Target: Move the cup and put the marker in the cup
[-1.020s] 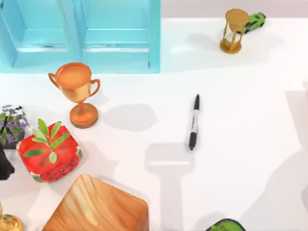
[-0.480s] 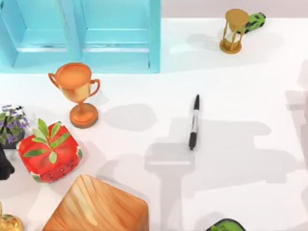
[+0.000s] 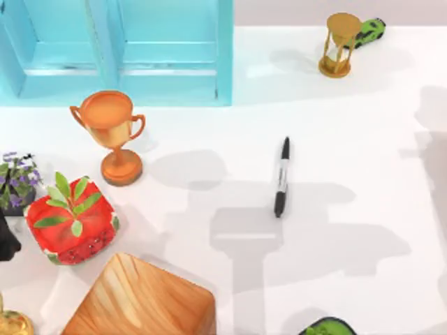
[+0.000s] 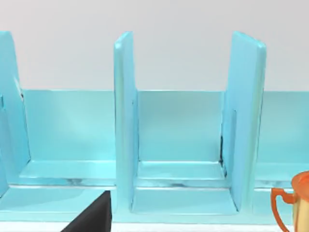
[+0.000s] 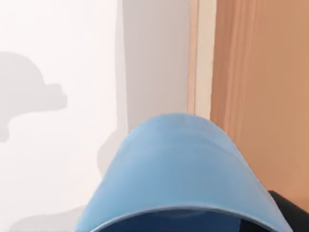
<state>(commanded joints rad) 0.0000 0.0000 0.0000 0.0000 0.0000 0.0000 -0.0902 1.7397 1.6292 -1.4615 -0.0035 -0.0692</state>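
Top view: the marker (image 3: 281,176) lies flat on the white table (image 3: 349,139), near the middle, running almost straight toward and away from the blue shelf unit (image 3: 119,49), which stands at the far left. The marker is well apart from the shelf, off past its right end and nearer the camera. An orange trophy cup (image 3: 112,132) stands upright just in front of the shelf, left of the marker. A red planter with green leaves (image 3: 71,220) sits nearer than the trophy, with a purple flower pot (image 3: 15,178) just beside it at the left edge. A wooden block (image 3: 140,300) is nearer still. An hourglass (image 3: 340,43) stands far right of the shelf, touching or just beside a green toy car (image 3: 369,31). Arm shadows fall across the table around the marker.

Left wrist view: I face the blue shelf unit (image 4: 183,145) head on, its upright dividers in front of a grey wall. The trophy cup's handle (image 4: 289,203) shows at the shelf's foot. My left gripper's state I cannot tell.

Right wrist view: the light-blue cup (image 5: 178,174) is right up against my camera, rim toward me, above the white table (image 5: 58,72) with a wood-coloured strip (image 5: 260,87) beyond it. Whether my right gripper is clenched on the cup I cannot tell.
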